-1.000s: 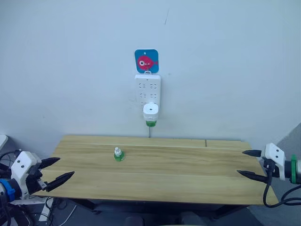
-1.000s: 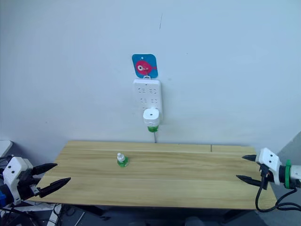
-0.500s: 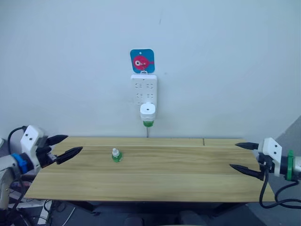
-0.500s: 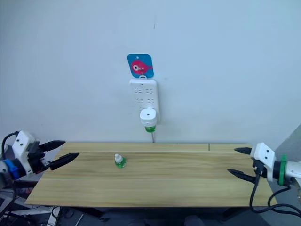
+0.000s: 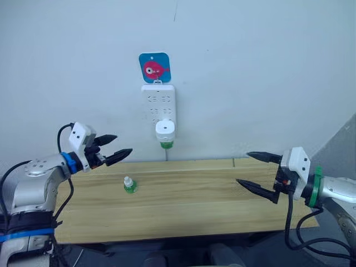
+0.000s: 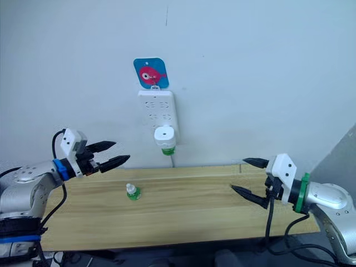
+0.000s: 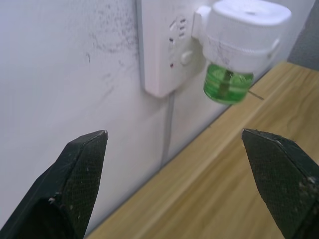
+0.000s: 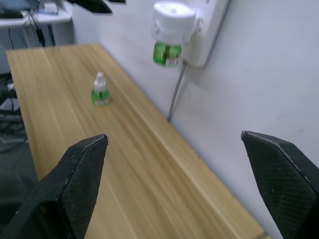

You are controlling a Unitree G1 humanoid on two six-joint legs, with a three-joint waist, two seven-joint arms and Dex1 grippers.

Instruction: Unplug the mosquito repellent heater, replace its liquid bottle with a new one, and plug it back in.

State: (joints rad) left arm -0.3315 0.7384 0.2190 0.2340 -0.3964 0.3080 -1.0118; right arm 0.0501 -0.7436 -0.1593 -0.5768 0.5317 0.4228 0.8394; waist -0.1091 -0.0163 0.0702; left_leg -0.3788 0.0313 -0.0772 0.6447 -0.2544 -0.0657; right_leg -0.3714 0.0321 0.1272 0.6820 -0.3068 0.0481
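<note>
On the wall behind the table (image 5: 183, 200), you have a long white power strip (image 5: 159, 104) hanging upright below a blue square hook plate with a pink fish on it (image 5: 154, 67). Your mosquito repellent heater (image 5: 165, 130) is plugged into the lowest part of that strip: a small white rounded unit with a round vent hole on its face. A green liquid bottle (image 5: 165, 144) sits screwed in under the heater, and the strip's cord (image 5: 167, 154) drops down from the strip to the table's back edge.

Below the strip and off to its left side, a second small green bottle with a white cap (image 5: 129, 185) stands upright on the wooden table, well apart from the wall.

Your left pincer (image 5: 117, 147) is raised to the left of the strip, at about the level of the heater's bottle, pointing toward the strip with its two black fingers apart and holding nothing. From the left wrist camera, the heater (image 7: 245, 33) lies at the upper right, above the right fingertip.

Your right pincer (image 5: 248, 169) hangs to the right of the strip and lower, over the right part of the table, fingers wide apart and empty, pointing toward the strip.
</note>
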